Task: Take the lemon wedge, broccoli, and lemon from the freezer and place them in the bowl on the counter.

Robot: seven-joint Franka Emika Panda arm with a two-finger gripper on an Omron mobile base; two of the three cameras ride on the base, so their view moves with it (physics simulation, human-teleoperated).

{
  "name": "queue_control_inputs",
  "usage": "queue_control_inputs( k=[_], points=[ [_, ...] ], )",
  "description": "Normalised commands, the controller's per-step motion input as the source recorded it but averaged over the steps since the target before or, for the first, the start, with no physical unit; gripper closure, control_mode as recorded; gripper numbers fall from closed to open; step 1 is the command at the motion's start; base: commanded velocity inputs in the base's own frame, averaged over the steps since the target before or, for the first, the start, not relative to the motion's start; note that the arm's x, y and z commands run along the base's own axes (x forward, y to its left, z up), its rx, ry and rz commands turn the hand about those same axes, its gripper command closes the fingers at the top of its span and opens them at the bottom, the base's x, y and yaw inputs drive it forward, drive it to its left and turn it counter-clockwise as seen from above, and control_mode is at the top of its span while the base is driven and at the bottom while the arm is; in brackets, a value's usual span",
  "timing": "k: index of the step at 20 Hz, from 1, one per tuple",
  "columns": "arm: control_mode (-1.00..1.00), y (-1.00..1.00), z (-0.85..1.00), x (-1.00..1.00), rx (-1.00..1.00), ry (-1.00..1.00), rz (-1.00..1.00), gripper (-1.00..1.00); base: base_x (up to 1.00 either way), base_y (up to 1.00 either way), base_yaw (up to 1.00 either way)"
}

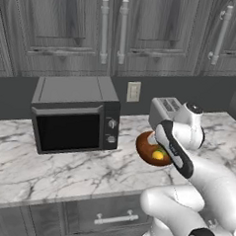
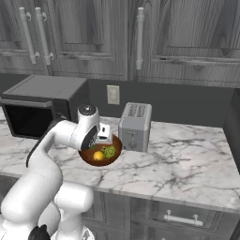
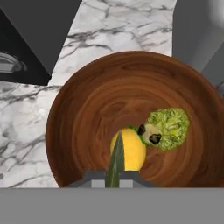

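Beside lemon [image 3: 131, 151], broccoli [image 3: 168, 127] (hand view).

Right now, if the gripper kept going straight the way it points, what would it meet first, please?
Probably the lemon lying in the bowl, straight ahead of the shut gripper; the broccoli sits just to the side. Depth is hard to judge.

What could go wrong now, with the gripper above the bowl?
The shut gripper holds a thin dark-green piece, apparently the lemon wedge, over the bowl. Released carelessly, it may bounce off the lemon or broccoli. The bowl is close to the toaster; the arm may brush it.
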Motion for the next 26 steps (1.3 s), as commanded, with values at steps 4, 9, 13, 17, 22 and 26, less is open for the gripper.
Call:
queue_control_inputs(
  k=[4,9,13,17,22,26],
  points=[
    [-1.00,0.00,-0.33,0.29,0.00,0.00,0.04,1.00,0.00,0.00,0.00],
    [-1.00,0.00,-0.28,0.46,0.00,0.00,0.03,1.00,0.00,0.00,0.00],
    [-1.00,0.00,-0.21,0.51,0.00,0.00,0.03,1.00,0.00,0.00,0.00],
    [-1.00,0.00,-0.27,0.34,0.00,0.00,0.04,1.00,0.00,0.00,0.00],
    [-1.00,0.00,-0.17,0.20,0.00,0.00,0.01,-1.00,0.00,0.00,0.00],
    [-1.00,-0.01,-0.02,0.04,0.00,0.00,0.00,-1.00,0.00,0.00,0.00]
  ],
)
